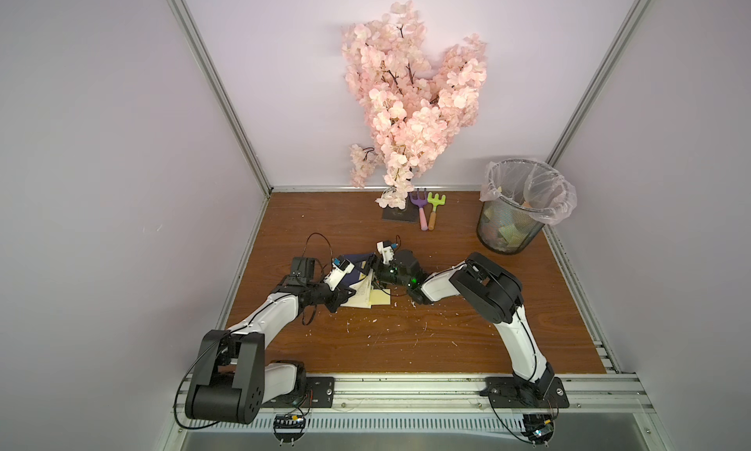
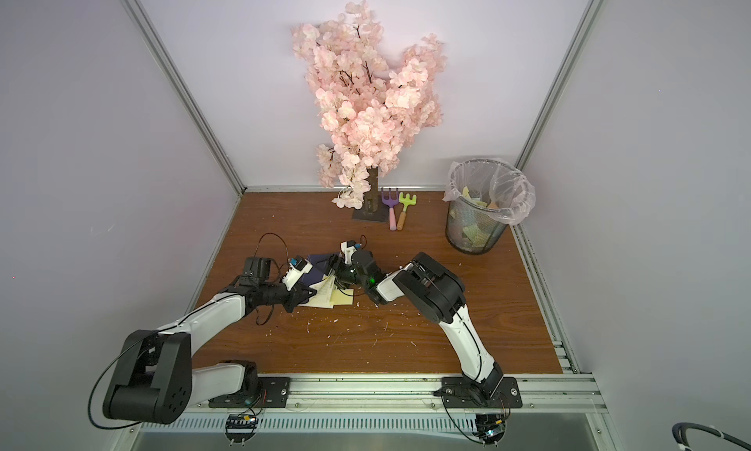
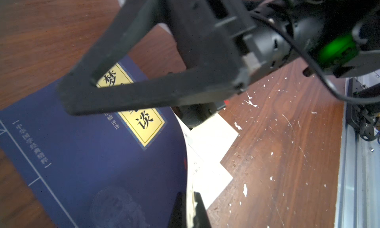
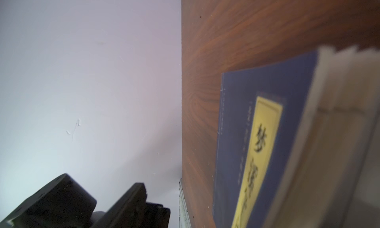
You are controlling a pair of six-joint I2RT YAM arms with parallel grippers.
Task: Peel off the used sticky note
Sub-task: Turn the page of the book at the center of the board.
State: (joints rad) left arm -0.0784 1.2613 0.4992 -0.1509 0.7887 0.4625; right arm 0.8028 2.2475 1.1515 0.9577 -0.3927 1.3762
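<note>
Leftmost, my left gripper (image 3: 189,211) is pinched tight on the page edge of the dark blue softcover book (image 3: 98,165), whose cover bows upward. The pale yellow square paper sticky note (image 3: 213,134) projects flat from under the lifted pages. At right, my right gripper (image 1: 374,271) hangs with jaws wide, gripping nothing. I judge the note featherlight, limp and easily creased, best nipped at a free corner.

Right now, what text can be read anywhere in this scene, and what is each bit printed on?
"梦 … 谈": yellow title label on the dark blue paperback book, middle characters covered.
"中华国学经典精粹": white, same cover.
"评译": small, beside the label.
Print on the open page: too small to read.
</note>
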